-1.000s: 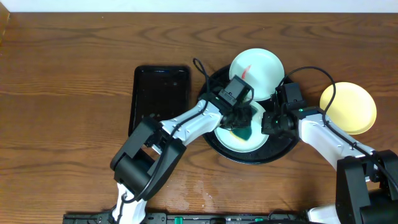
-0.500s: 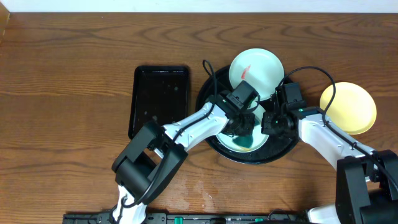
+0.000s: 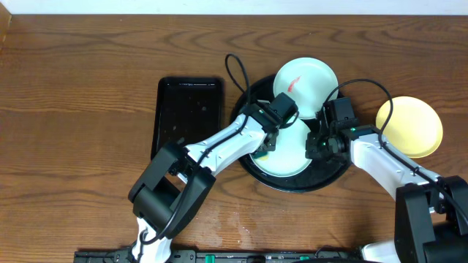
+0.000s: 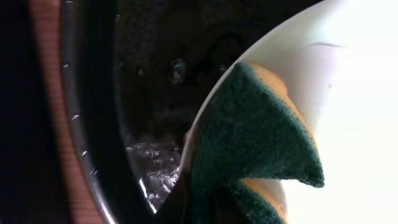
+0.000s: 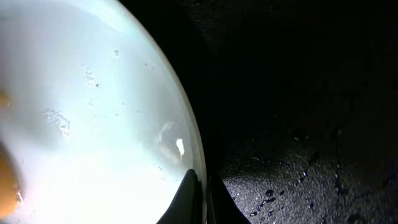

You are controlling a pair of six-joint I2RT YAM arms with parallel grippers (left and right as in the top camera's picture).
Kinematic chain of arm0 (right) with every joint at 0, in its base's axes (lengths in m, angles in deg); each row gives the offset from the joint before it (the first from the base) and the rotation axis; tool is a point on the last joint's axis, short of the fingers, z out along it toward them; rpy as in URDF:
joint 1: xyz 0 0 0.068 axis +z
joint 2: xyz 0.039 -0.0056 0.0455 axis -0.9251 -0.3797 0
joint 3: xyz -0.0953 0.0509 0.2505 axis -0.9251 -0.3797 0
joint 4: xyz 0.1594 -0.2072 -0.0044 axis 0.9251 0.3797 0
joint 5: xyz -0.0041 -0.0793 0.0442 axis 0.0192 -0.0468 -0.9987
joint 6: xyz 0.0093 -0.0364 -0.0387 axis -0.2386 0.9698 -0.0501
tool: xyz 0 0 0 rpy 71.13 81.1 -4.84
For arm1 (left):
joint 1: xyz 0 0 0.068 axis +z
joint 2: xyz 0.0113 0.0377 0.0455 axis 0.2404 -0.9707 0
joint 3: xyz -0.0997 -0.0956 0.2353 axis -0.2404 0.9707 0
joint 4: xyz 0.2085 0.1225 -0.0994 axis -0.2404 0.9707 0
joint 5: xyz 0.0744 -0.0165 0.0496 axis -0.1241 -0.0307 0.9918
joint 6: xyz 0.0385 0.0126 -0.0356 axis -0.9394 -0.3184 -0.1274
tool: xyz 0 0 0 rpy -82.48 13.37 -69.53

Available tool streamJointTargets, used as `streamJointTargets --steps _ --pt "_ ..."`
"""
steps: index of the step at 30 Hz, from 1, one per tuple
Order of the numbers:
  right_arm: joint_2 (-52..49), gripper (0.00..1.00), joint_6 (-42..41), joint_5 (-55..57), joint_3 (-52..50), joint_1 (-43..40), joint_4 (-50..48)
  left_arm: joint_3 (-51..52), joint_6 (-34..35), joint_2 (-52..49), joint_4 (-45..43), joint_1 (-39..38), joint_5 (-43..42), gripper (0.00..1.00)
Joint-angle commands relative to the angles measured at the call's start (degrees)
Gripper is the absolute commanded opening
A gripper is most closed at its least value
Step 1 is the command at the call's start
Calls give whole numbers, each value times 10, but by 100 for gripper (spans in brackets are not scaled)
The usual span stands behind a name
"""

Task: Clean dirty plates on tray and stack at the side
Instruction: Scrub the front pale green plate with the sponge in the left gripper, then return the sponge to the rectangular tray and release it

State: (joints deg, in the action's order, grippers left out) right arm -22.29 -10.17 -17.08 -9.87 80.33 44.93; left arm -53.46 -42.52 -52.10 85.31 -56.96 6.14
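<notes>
A pale mint plate [image 3: 291, 152] lies in the round black tray [image 3: 333, 169]. My left gripper [image 3: 269, 141] is over the plate's left rim, shut on a green and yellow sponge [image 4: 255, 143] that presses on the plate [image 4: 354, 93]. My right gripper [image 5: 202, 200] is shut on the same plate's right rim [image 5: 93, 112], one finger on each side of the edge. A second mint plate [image 3: 307, 84] with a red smear rests on the tray's back rim. A pale yellow plate [image 3: 409, 126] sits on the table to the right, outside the tray.
A rectangular black tray [image 3: 188, 117] lies left of the round tray. The round tray's floor [image 5: 298, 124] carries water drops. Cables loop above both wrists near the smeared plate.
My left gripper has dragged the sponge from the plate's middle over to its left rim. The right gripper has stayed on the rim.
</notes>
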Motion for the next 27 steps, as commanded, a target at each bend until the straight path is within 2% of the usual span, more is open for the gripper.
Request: streamJointTargets --steps 1,3,8,16,23,27 --pt "-9 1 26 66 -9 -5 6 7 3 -28 48 34 174 7" --pt "-9 1 26 66 -9 -5 6 -7 3 -27 61 34 164 8" --pt "-9 1 26 66 -9 -5 7 -45 2 2 89 35 76 7" --pt "-9 1 26 66 -9 -5 7 -49 -36 129 109 57 8 8" --pt "-9 1 26 66 -9 -5 6 -43 -83 189 151 141 9 8" --pt "-9 1 26 66 -9 -5 6 12 -83 177 122 204 8 8"
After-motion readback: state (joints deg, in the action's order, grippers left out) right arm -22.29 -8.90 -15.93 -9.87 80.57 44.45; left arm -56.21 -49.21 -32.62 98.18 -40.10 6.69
